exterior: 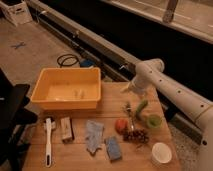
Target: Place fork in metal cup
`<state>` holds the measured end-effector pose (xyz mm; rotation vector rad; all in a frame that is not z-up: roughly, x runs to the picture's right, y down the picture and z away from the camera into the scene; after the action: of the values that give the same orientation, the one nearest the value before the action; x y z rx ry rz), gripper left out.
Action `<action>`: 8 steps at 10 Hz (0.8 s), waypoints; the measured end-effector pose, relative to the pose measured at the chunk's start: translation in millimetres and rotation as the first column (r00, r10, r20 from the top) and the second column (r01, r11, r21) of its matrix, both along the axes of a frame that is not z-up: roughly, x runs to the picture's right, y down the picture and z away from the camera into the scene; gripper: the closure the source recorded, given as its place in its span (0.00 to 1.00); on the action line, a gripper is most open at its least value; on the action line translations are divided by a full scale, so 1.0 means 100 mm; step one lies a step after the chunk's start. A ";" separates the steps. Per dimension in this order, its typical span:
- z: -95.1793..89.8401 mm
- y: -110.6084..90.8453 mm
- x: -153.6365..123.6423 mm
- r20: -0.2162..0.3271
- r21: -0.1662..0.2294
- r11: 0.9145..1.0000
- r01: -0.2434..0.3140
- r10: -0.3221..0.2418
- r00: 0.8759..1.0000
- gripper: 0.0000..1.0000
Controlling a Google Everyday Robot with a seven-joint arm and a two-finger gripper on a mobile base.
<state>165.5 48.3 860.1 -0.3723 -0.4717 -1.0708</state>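
You'll find no readable text, label or number on anything here. The gripper [126,90] hangs just right of the yellow bin [65,104].

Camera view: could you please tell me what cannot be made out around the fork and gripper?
Camera view only:
- fork: too small and dim to tell tines from handle.
- metal cup: not distinguishable in the dim clutter near the green vegetable.
- gripper, jaws open, above the table behind the fork: its height unclear.
- arm: base cut off by right edge.
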 end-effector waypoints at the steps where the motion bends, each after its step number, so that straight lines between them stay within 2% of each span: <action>1: 0.05 0.00 0.00 0.014 0.017 0.999 0.030 -0.030 0.999 0.20; 2: 0.09 0.01 0.00 0.031 0.026 0.998 0.060 -0.060 0.998 0.20; 3: 0.16 0.03 -0.02 0.040 0.021 0.998 0.064 -0.065 0.997 0.20; 6: 0.37 0.18 -0.01 0.054 -0.028 0.998 0.061 -0.060 0.997 0.20; 8: 0.46 0.25 -0.08 0.068 -0.052 0.995 0.084 -0.080 0.994 0.20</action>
<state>157.8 73.4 906.2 -0.4083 -0.5489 -1.1541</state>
